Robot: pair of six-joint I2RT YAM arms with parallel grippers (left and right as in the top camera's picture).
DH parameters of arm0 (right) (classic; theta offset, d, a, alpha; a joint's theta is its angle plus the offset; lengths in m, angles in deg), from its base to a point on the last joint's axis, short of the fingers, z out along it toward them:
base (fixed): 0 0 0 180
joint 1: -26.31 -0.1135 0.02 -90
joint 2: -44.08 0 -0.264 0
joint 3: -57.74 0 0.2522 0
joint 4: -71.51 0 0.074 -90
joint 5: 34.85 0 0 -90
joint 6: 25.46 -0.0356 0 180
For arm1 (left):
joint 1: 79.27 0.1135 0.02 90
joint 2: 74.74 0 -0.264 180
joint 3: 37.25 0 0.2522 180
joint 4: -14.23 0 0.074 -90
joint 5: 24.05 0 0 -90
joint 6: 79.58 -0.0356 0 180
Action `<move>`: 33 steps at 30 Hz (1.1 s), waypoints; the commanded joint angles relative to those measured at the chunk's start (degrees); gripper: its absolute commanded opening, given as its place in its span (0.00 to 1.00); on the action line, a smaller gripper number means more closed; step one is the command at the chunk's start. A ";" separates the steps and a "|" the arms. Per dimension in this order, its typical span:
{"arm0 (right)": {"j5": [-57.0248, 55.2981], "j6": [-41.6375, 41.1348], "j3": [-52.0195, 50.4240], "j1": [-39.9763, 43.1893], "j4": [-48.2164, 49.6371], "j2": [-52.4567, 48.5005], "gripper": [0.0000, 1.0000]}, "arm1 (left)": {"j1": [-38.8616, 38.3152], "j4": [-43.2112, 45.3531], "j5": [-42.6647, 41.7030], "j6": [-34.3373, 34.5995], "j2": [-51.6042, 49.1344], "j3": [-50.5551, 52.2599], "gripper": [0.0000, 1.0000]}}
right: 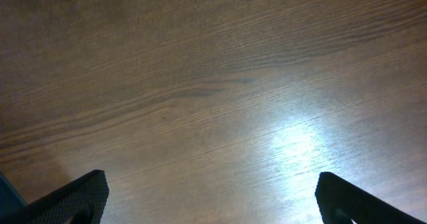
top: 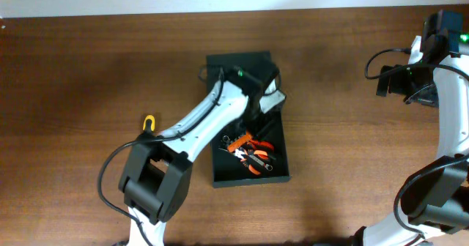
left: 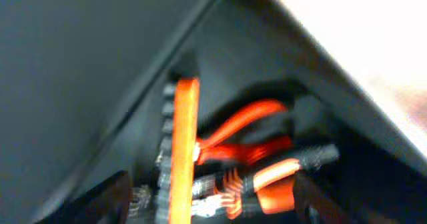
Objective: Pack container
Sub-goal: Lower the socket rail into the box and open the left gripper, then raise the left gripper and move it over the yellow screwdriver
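Note:
The dark container (top: 231,170) lies open in the middle of the table, with its flap lid (top: 238,61) folded back at the far end. Several orange-handled hand tools (top: 253,154) lie in its near half. My left gripper (top: 255,118) reaches down into the box. In the blurred left wrist view, that gripper (left: 215,199) is open. Its dark fingers (left: 113,197) stand wide apart over the orange-handled tools (left: 247,127) and an orange bar (left: 183,144). My right gripper (right: 213,194) (top: 388,81) is open over bare wood, far right of the box.
A small yellow object (top: 149,121) lies on the wooden table (top: 73,77) to the left of the box, beside my left arm. The table's far edge meets a pale wall. Cables hang from the right arm (top: 447,92).

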 commanded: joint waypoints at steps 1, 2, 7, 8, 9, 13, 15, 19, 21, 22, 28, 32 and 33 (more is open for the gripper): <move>-0.04 -0.68 0.00 0.11 0.20 0.11 0.99 | 1.57 -5.11 2.21 -0.48 0.31 -11.10 0.83; -0.07 -0.68 0.00 0.11 0.20 0.11 0.99 | 1.92 -7.52 2.97 -0.48 0.31 -14.64 0.84; -0.07 -0.68 0.00 0.11 0.20 0.11 0.98 | 4.09 -18.91 13.16 3.93 0.31 -31.50 0.99; -0.04 -0.68 0.00 0.11 0.20 0.11 0.99 | 4.66 -21.00 15.54 5.05 0.31 -34.07 0.99; -0.07 -0.68 0.00 0.11 0.20 0.11 0.99 | 5.35 -23.26 18.14 6.51 0.31 -36.52 0.99; -0.04 -0.68 0.00 0.11 0.20 0.11 0.99 | 9.22 -31.39 22.23 9.40 0.44 -43.36 0.99; -0.04 -0.68 0.00 0.11 0.20 0.11 0.99 | 12.63 -32.81 20.85 10.01 1.64 -44.30 0.99; -0.07 -0.68 0.00 0.11 0.20 0.11 0.99 | 17.46 -32.81 20.55 9.99 3.91 -44.30 0.99; -0.07 -0.68 0.00 0.11 0.20 0.11 0.99 | 22.03 -32.83 20.55 9.94 6.27 -43.87 0.99; -0.07 -0.68 0.00 0.11 0.20 0.11 0.99 | 23.65 -32.83 20.46 9.97 7.13 -43.36 0.99; -0.07 -0.68 0.00 0.11 0.20 0.11 0.99 | 34.25 -32.83 14.49 9.92 14.53 -30.51 0.99; -0.07 -0.68 0.00 0.11 0.20 0.11 0.99 | 38.53 -32.30 13.46 9.94 18.23 -18.27 0.99; -0.04 -0.68 0.00 0.11 0.20 0.11 0.99 | 39.01 -31.71 13.46 9.94 18.56 -16.15 0.99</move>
